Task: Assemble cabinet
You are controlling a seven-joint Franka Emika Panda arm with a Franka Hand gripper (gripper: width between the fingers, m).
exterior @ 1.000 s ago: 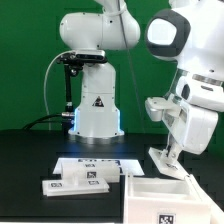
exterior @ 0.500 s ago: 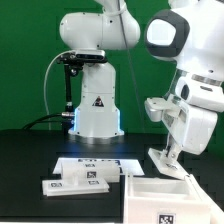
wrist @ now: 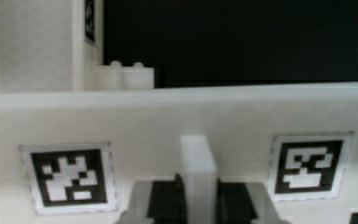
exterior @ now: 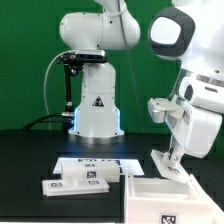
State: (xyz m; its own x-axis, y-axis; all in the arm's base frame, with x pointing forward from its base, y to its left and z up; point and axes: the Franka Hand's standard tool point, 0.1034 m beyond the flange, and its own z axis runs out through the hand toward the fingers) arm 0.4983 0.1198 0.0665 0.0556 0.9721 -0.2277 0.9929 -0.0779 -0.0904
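My gripper point(exterior: 172, 150) is at the exterior view's right, shut on a flat white cabinet panel point(exterior: 168, 165). It holds the panel tilted, with its lower edge at the rim of the white cabinet box point(exterior: 150, 190). In the wrist view the panel point(wrist: 176, 120) fills the lower part of the frame and shows two marker tags. Its thin ridge sits between my dark fingers point(wrist: 155, 203), with the gripper point(wrist: 197, 205) closed on it. A flat tagged panel and a tagged block lie at the front left of the exterior view.
The marker board point(exterior: 95, 161) lies flat in front of the robot base point(exterior: 95, 110). In the wrist view, another white part point(wrist: 51, 50) with small pegs stands beyond the panel, against the black table point(wrist: 247, 40).
My gripper and the held panel have shifted slightly toward the exterior view's right. The white cabinet box has also shifted slightly to the right.
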